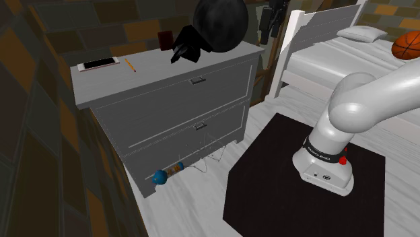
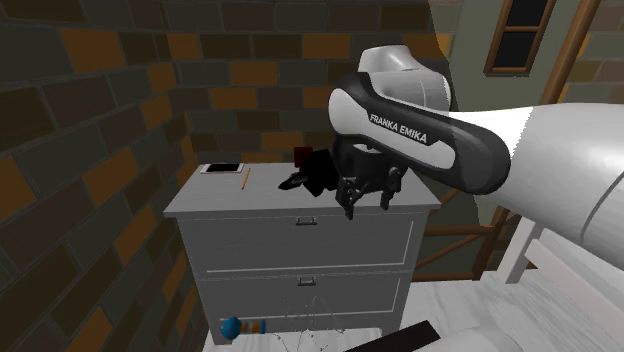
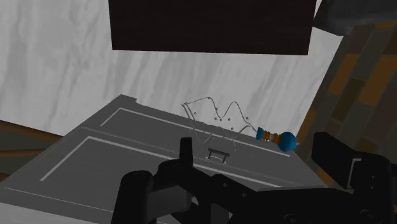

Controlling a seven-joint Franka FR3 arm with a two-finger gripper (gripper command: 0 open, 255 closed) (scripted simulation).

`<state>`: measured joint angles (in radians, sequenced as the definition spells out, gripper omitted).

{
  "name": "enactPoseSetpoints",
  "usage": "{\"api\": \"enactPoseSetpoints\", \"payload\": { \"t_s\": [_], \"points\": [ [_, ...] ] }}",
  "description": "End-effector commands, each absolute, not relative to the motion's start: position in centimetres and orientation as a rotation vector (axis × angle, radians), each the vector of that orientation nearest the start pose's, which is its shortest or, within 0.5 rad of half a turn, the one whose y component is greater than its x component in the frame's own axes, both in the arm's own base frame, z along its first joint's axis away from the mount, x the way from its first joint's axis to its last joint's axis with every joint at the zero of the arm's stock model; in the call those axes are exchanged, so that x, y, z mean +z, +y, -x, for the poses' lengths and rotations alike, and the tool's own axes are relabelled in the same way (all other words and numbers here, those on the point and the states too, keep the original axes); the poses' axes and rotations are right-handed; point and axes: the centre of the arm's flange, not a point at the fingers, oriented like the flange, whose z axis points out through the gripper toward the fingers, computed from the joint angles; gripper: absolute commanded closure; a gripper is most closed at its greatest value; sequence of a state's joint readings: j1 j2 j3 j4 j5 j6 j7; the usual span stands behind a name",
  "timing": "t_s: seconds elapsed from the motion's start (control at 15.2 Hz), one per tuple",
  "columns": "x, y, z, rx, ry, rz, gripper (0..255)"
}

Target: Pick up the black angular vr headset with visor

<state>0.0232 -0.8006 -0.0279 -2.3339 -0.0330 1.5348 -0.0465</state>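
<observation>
The black angular VR headset (image 1: 187,47) lies on top of the grey dresser (image 1: 168,101), towards its right end and near the back. In the second exterior view my gripper (image 2: 367,203) hangs open, just to the right of the headset (image 2: 312,172) and nearer the dresser's front edge. In the wrist view the headset (image 3: 191,188) cannot be made out between my two spread fingers (image 3: 347,168), and I cannot tell whether they touch it. A large black ball lies beside the headset in the shoulder view.
A white phone (image 1: 98,64), a pencil (image 1: 130,64) and a dark red cup (image 1: 165,38) share the dresser top. On the floor lie a blue toy (image 1: 160,177) and a wire object (image 3: 216,121). A bed (image 1: 323,60) with an orange ball (image 1: 407,44) stands to the right.
</observation>
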Motion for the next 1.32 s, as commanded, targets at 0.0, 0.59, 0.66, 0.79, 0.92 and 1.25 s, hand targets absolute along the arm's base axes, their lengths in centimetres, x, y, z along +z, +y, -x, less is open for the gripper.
{"api": "enactPoseSetpoints", "payload": {
  "t_s": [0.0,0.59,0.66,0.79,0.92,1.25],
  "points": [
    [60.2,-0.8,-30.0,-0.002,-0.077,3.154,0],
    [56.6,-4.0,-37.9,-0.241,-0.721,3.155,0],
    [56.3,-4.2,-38.9,-0.268,-0.793,3.146,0],
    [55.7,-4.4,-40.9,-0.322,-0.938,3.121,0],
    [55.2,-4.4,-42.9,-0.377,-1.082,3.088,0],
    [54.2,-3.8,-48.0,-0.510,-1.439,2.971,0]
  ]
}}
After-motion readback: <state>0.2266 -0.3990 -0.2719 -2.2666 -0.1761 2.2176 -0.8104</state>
